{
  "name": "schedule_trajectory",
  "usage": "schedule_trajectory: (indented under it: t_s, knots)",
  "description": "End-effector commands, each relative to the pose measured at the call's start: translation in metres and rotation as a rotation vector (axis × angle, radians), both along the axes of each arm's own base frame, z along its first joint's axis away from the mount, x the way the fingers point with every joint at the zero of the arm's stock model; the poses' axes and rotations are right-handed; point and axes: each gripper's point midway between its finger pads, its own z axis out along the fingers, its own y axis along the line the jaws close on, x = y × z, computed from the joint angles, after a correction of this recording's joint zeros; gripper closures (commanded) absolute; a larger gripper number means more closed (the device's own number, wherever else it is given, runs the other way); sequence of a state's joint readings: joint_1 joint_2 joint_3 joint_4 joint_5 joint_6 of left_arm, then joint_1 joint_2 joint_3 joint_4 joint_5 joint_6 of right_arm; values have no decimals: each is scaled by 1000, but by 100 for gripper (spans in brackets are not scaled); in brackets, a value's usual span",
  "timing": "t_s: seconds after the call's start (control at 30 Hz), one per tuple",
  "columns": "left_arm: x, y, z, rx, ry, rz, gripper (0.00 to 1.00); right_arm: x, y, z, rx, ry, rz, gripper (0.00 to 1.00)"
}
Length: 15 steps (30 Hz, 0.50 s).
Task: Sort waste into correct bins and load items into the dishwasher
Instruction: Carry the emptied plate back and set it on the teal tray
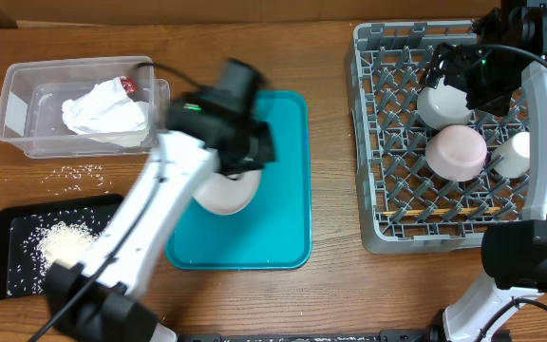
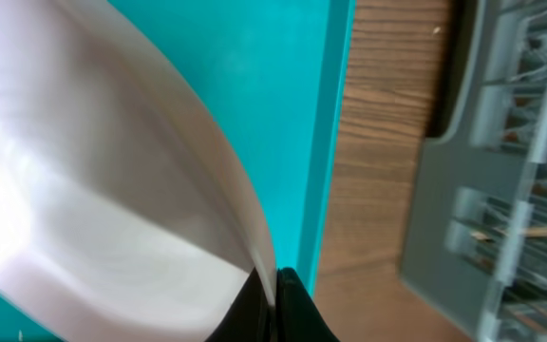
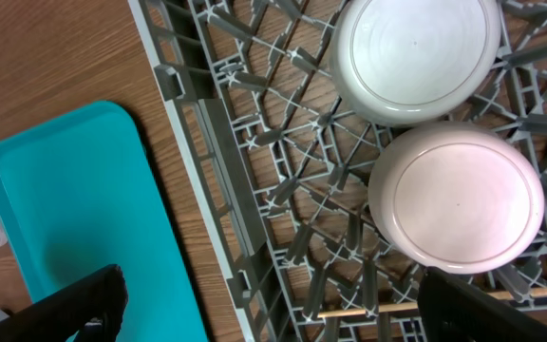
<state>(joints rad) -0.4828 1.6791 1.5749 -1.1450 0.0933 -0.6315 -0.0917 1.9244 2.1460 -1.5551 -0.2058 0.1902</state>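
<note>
Pinching the rim of the round white-pinkish plate (image 1: 226,190), the left tool (image 2: 272,294) is clamped on it; the plate is tilted over the teal plastic tray (image 1: 288,142). Judgement: lower it onto the tray, then let it go there. The right tool (image 3: 273,318), fingers apart and empty, hangs over the rack. An upturned white bowl (image 1: 442,103), a pinkish bowl (image 1: 457,150) and wooden chopsticks (image 1: 444,211) crowd the middle; free pegs lie nearer the tray.

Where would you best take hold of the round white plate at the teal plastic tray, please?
Take the round white plate by its thin rim, edge-on from the side facing the grey lattice dish rack. It is wide and shallow, so only the rim fits between fingers. The left gripper is shut there.
</note>
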Motion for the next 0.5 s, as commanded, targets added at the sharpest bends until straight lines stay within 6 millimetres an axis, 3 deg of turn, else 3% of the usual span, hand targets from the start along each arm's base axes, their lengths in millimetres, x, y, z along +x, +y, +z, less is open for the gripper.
schedule_trajectory:
  t_s: [0.0, 0.3, 0.47]
  knots:
    - [19, 5, -24, 249, -103, 52, 96, -1, 0, 19, 0, -56, -4, 0]
    - [9, -5, -87, 356, 49, -8, 96, -1, 0, 19, 0, -56, -4, 0]
    - [-5, -20, -102, 292, 145, -79, 80, -1, 0, 19, 0, -56, -4, 0]
